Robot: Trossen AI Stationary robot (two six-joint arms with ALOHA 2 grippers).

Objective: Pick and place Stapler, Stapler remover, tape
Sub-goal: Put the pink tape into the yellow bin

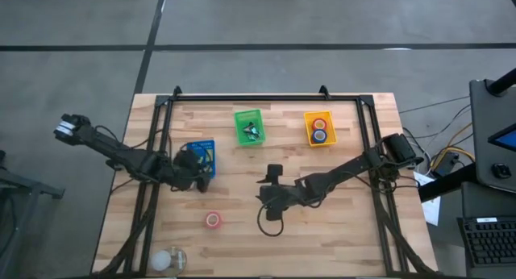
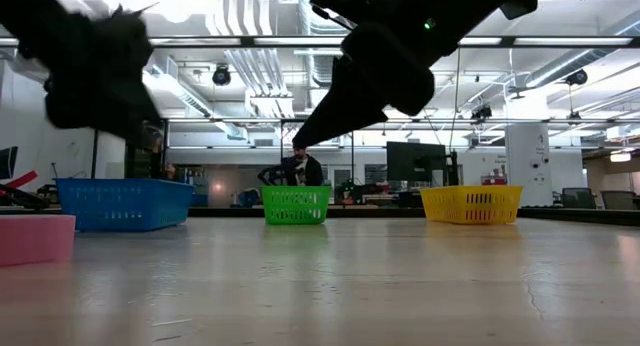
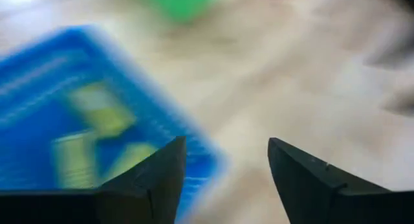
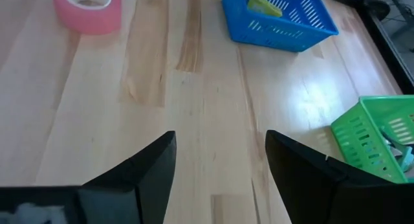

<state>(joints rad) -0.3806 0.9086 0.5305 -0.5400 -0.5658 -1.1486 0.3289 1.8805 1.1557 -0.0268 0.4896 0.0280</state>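
Note:
One red tape roll [image 1: 213, 220] with a pale centre lies flat on the wooden table, near the middle of its near side; it also shows in the right wrist view [image 4: 87, 8] and the low view [image 2: 35, 238]. A red and a blue tape roll lie in the yellow basket [image 1: 319, 127]. My right gripper [image 1: 264, 201] hovers open over the table's middle, right of the loose roll [image 4: 220, 138]. My left gripper [image 1: 196, 176] is open at the near edge of the blue basket [image 1: 200, 153], above it [image 3: 226, 145]. The blue basket holds yellow-green items [image 3: 97, 114].
The green basket [image 1: 250, 126] with small metal items stands at the far middle, between the blue and yellow baskets. A pale round object [image 1: 169, 259] sits at the table's near left corner. A black frame rail [image 1: 266, 97] runs along the far edge. Bare wood lies between the grippers.

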